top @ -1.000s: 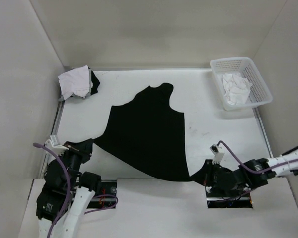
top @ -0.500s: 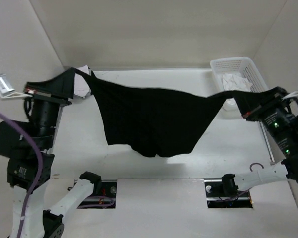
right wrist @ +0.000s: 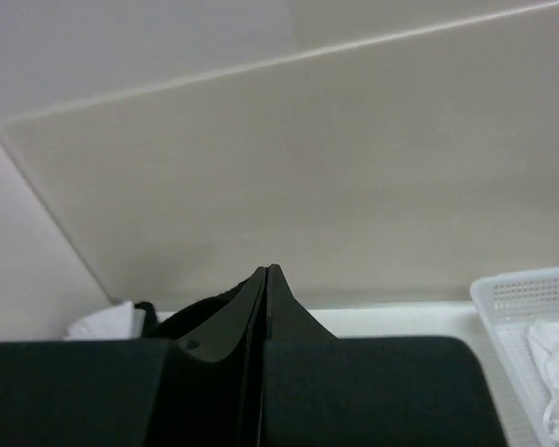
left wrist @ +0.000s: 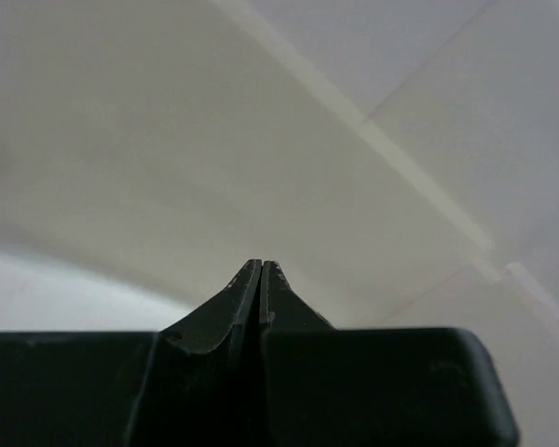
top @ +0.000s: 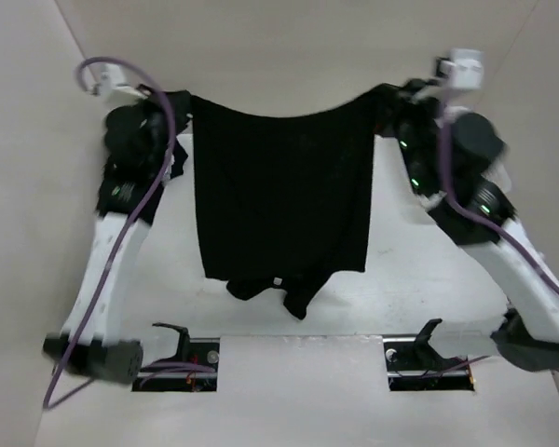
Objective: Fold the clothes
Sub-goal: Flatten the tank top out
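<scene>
A large black sleeveless fabric top (top: 279,186) is shown suspended above the white surface (top: 429,270) between the left tool (top: 179,99) and the right tool (top: 384,95), each clamped shut on one upper corner. For a flat lay-down, the two corners are best lowered level and equally taut, so that the bunched lower end is spread first. The held edge is aligned left to right; the long axis is hung downward, toward the surface.
</scene>
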Motion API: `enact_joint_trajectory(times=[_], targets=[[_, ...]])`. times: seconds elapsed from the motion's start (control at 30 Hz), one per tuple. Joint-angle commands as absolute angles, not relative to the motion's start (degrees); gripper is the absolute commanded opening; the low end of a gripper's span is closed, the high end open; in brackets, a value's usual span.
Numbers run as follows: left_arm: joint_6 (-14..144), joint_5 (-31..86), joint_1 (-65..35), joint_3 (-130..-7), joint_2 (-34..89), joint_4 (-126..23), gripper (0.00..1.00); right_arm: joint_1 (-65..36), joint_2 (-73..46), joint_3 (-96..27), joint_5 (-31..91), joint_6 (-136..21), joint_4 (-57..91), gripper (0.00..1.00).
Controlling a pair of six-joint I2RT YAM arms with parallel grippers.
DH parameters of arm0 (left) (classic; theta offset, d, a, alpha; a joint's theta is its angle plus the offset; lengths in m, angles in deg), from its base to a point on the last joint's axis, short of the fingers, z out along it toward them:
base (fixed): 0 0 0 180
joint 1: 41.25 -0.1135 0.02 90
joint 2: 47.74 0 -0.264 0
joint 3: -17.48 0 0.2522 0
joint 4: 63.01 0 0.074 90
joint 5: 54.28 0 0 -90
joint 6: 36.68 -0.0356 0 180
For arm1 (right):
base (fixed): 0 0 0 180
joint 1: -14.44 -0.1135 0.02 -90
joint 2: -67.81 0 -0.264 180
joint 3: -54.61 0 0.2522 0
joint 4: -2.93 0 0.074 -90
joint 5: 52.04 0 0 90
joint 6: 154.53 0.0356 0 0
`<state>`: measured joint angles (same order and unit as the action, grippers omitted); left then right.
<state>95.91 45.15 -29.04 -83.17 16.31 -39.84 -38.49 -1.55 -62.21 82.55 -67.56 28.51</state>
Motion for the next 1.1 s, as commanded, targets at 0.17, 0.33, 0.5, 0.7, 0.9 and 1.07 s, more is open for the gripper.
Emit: enact_joint_trajectory(times=[0.17, 0.33, 0.5, 0.7, 0.9, 1.07], targets=[[101.0, 39.6, -35.9, -93.1, 41.5, -39.6, 0.0, -13.8, -30.2, -80.3, 47.1, -48.8, 40.0, 0.0], [99.7, 37.2, -38.2, -114.3, 50.3, -35.6, 0.0, -11.1, -45.5, -114.9, 46.9, -50.2, 49.6, 0.0], [97.6, 36.3, -39.4, -124.7, 51.0, -36.1, 0.0, -9.3, -41.2, -118.5, 45.8, -50.2, 44.7, 0.0], [94.9, 37.2, -41.9, -121.4, 44.6, -38.4, 0.0, -9.2, -34.3, -114.5, 44.8, -51.5, 47.6, 0.0], [92.4, 41.4, -40.1, -99.5, 32.1, -44.8, 0.0, -9.5, -19.4, -82.3, 46.4, -50.9, 42.1, 0.0], [91.6, 45.4, -35.9, -72.5, 16.0, -48.6, 0.0, -12.1, 0.7, -43.6, 50.9, -45.8, 33.4, 0.0]])
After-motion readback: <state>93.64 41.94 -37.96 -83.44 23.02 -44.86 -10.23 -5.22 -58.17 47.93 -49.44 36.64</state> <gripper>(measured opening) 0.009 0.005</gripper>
